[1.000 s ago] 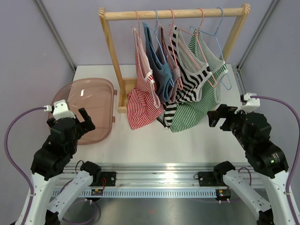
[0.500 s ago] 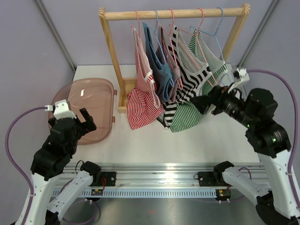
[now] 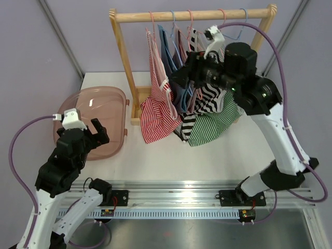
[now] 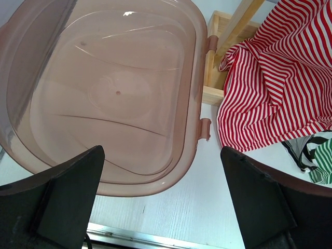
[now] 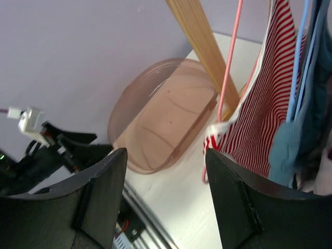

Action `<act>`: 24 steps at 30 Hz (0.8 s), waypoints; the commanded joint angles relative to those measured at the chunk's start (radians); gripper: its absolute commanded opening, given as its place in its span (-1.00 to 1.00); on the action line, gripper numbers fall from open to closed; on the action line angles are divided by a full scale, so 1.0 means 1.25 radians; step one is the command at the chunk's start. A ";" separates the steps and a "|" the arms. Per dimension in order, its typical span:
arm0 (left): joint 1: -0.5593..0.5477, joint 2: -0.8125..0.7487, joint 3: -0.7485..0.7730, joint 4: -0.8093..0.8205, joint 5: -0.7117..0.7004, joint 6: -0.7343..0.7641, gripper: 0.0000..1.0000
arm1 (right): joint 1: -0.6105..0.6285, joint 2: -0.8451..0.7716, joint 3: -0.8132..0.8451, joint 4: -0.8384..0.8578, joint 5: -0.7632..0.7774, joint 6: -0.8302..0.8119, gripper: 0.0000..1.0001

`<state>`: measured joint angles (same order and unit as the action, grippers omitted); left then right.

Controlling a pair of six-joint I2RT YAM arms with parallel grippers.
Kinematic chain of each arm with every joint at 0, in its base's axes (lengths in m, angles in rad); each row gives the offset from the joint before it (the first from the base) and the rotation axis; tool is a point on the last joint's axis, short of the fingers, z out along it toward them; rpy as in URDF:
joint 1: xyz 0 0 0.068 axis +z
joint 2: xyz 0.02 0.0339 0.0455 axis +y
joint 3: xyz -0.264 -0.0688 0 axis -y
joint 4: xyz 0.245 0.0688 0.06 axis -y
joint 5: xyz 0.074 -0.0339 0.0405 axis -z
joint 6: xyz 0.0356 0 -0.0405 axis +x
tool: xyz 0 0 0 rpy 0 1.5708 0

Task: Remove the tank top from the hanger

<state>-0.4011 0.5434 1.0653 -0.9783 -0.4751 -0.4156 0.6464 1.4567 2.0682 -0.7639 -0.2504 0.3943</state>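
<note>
Lilac walls (image 3: 78,31) back a white table (image 3: 207,161). On the wooden rack (image 3: 135,16), every tank top (image 3: 155,111) hangs on its hanger (image 5: 232,52); we judge none removed yet. Right fingers (image 5: 98,197), spread wide and empty, hover before the rack's blue tank top (image 3: 167,52). Left fingers (image 4: 67,192), open and empty, sit left of the rack.

Hang bunched in a row on thin pink and blue hangers (image 5: 232,52) from wooden rail (image 3: 155,16): red-white striped tank top (image 3: 157,111) leftmost, then blue top (image 3: 179,101), mauve top (image 3: 190,101), black-white striped top (image 3: 210,101), green-white striped tank top (image 3: 210,129) rightmost, red and green hems down at worktop (image 3: 207,161).
</note>
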 commanded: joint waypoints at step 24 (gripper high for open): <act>-0.003 -0.009 -0.035 0.059 0.059 0.020 0.98 | 0.101 0.458 0.476 -0.097 0.452 -0.250 -0.64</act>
<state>-0.4011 0.5476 1.0309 -0.9611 -0.4351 -0.4068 0.7689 2.0380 2.6007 -0.9318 0.2863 0.1047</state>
